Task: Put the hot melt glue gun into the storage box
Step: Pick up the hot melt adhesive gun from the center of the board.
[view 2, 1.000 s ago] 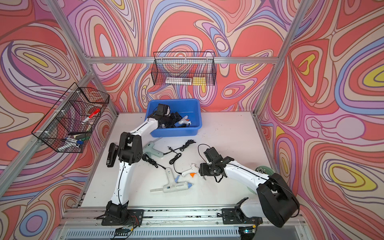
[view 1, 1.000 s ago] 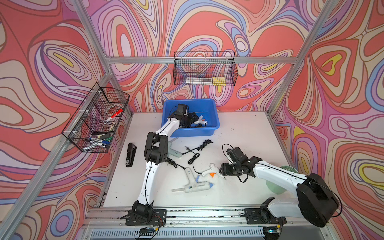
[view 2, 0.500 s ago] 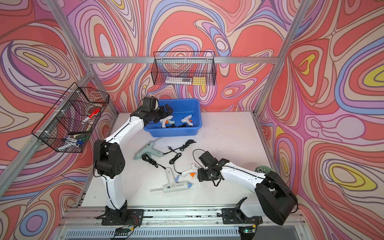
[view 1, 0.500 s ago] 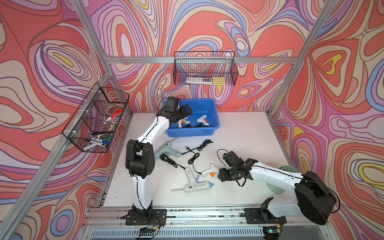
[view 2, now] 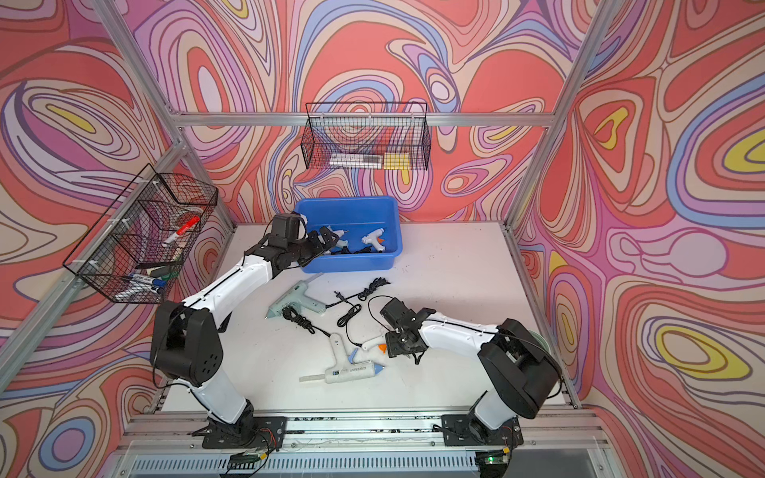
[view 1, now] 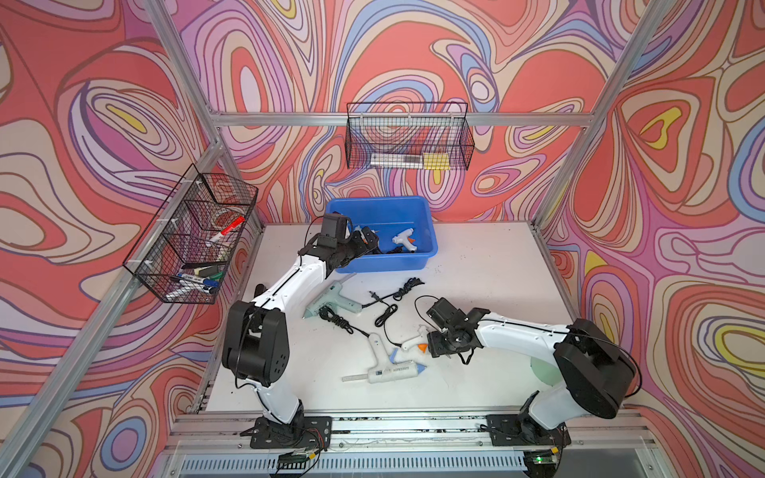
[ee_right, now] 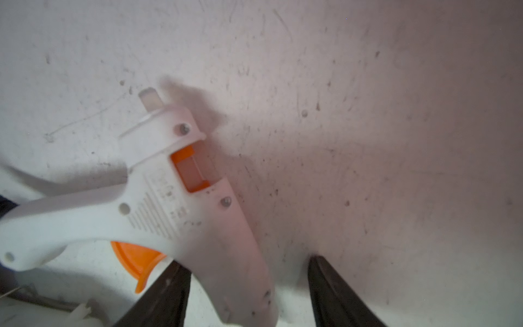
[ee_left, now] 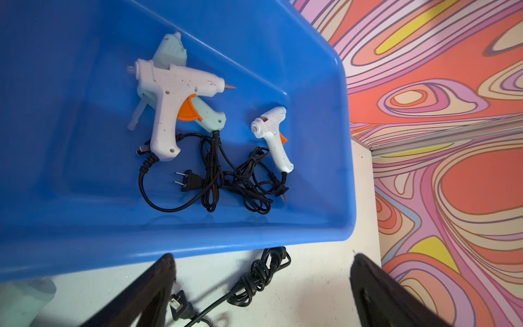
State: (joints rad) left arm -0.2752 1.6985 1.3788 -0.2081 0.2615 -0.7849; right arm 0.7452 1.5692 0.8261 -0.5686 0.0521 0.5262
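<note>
Hanging at the near-left rim of the box (view 1: 385,261), the left end effector (view 1: 366,240) was spread wide and empty. Box sat at the back of the worktop (view 1: 476,269). Inside lay a white gun (ee_left: 169,93) across a mint gun (ee_left: 172,51), with a small gun (ee_left: 273,133) beside them, cords tangled. On the worktop in front lay a second mint gun (view 1: 335,304), then a big gun (view 1: 389,370). Orange-trigger gun (view 1: 412,341) lay flat, barrel between the parted fingers of the right end effector (ee_right: 244,259), close against one, gap to the other, not pinched.
</note>
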